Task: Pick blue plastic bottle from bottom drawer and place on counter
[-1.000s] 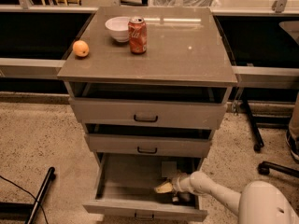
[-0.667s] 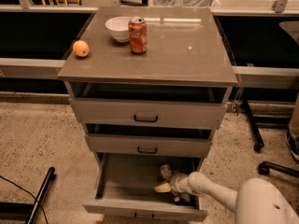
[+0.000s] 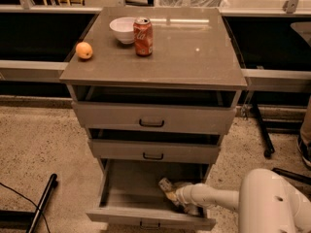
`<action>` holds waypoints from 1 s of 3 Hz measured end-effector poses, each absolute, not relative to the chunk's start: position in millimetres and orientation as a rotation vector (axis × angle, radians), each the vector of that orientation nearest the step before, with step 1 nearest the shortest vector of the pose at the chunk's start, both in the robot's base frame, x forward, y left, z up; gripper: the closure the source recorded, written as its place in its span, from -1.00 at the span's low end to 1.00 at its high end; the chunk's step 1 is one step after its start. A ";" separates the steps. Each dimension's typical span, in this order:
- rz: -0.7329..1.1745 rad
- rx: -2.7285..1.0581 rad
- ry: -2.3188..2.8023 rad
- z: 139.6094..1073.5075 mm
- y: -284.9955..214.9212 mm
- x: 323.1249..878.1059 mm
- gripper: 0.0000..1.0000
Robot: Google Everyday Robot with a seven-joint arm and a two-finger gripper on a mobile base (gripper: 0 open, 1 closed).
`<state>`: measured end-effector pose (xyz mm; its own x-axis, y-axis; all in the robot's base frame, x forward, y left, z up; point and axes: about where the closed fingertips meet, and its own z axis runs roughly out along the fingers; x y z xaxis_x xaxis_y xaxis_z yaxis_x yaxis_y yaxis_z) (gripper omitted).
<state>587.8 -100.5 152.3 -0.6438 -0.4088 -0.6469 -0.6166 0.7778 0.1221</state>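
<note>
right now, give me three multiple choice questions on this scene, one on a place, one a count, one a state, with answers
1. Where is the gripper?
A. on the floor
B. inside the bottom drawer
C. at the top drawer's handle

2. How many things stand on the counter?
A. three
B. one
C. five

3. The bottom drawer is:
A. shut flush
B. lifted out
C. pulled out farthest of the three

Answers:
1 B, the arm reaches down into it.
2 A, a bowl, a red can and an orange.
3 C, its front sticks out past the two above.
</note>
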 end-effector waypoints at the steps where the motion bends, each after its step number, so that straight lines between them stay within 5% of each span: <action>1: 0.382 -0.759 2.358 156.8 -105.6 582.6 0.25; 3: 0.372 -0.761 2.359 157.4 -106.3 581.2 -0.70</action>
